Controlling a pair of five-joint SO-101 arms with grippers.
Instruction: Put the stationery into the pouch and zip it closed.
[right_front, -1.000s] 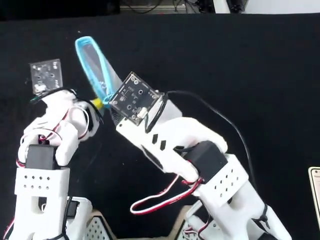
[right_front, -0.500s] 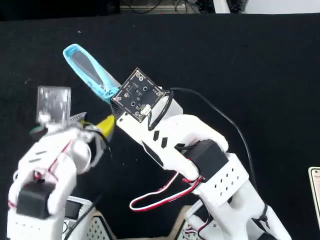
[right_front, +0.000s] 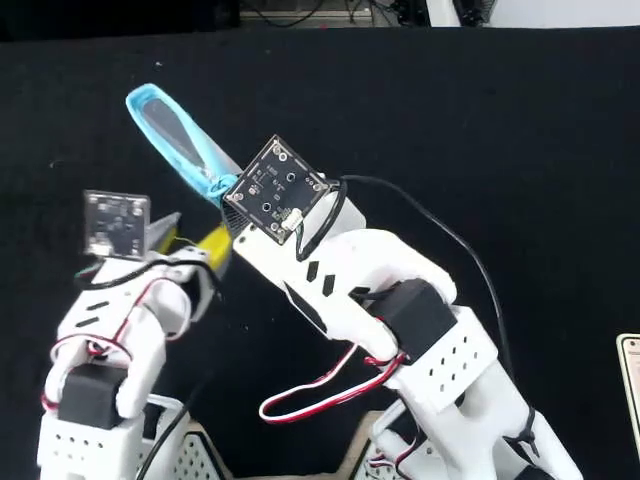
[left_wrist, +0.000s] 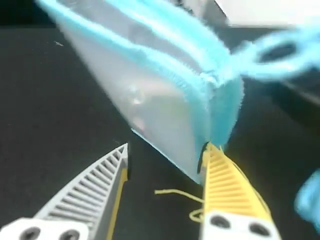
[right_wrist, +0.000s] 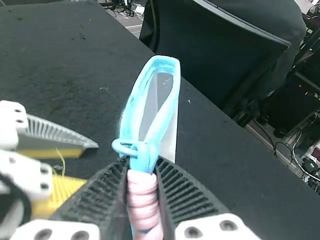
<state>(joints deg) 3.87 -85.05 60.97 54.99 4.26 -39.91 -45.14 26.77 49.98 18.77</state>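
Since a second ago, the left arm has pulled back toward its base, and the pouch (right_front: 170, 130) has swung over to lean more to the far left. In the last half second, the left arm shifted a little to the right, while the right arm and the pouch stayed still.

Now the right fingers (right_wrist: 185, 195) are squeezed tight on one end of the pouch, with a pink thing (right_wrist: 145, 200) pinched between them too. The rest of the pouch sticks out over the black table (right_front: 450, 120). The left fingers (left_wrist: 95, 195) are spread wide apart, just beside the pouch's near corner. The yellow one looks like it is touching that corner. A blue loop (left_wrist: 280, 50) hangs at the pouch's end.

I think this is the zipping part of the job, but I cannot tell if the zip is shut or if the stationery is inside. Next, the left fingers likely need to slide in around the pouch and pinch it. Then one arm can hold it steady while the other pulls.
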